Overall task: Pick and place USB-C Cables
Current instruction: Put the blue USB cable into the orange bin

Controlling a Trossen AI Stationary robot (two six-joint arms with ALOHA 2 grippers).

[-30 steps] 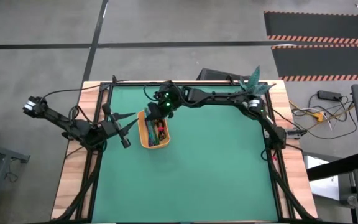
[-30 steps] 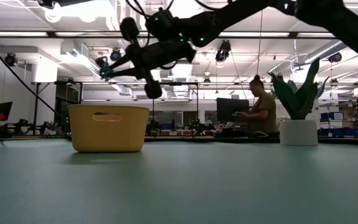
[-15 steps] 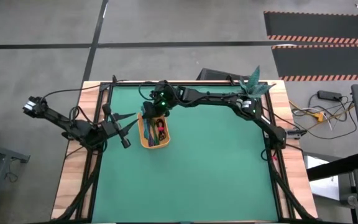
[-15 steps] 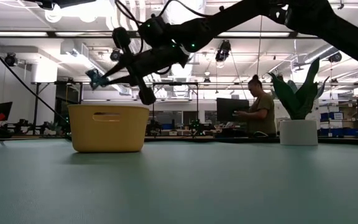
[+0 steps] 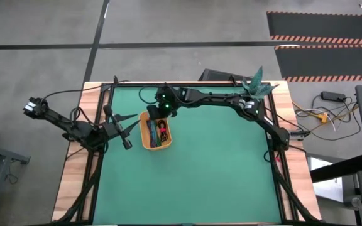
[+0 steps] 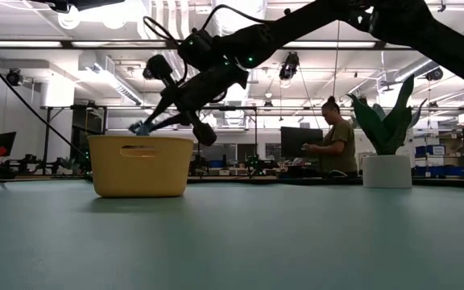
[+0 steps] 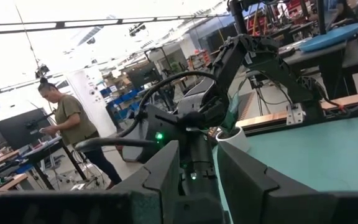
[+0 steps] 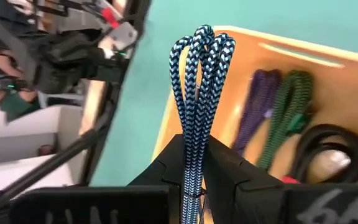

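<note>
Grey concrete floor [image 5: 181, 25], striped mats [image 5: 322, 37], ceiling strip lights [image 6: 47, 44].

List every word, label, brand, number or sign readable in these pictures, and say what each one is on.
None can be read.
White marks on the right gripper body, at the corner of its wrist view: cut off and blurred, unreadable.
Blue cable bundle, orange tray, white plant pot: no lettering shows.
Screens and shelves in the room behind: too small to read.
</note>
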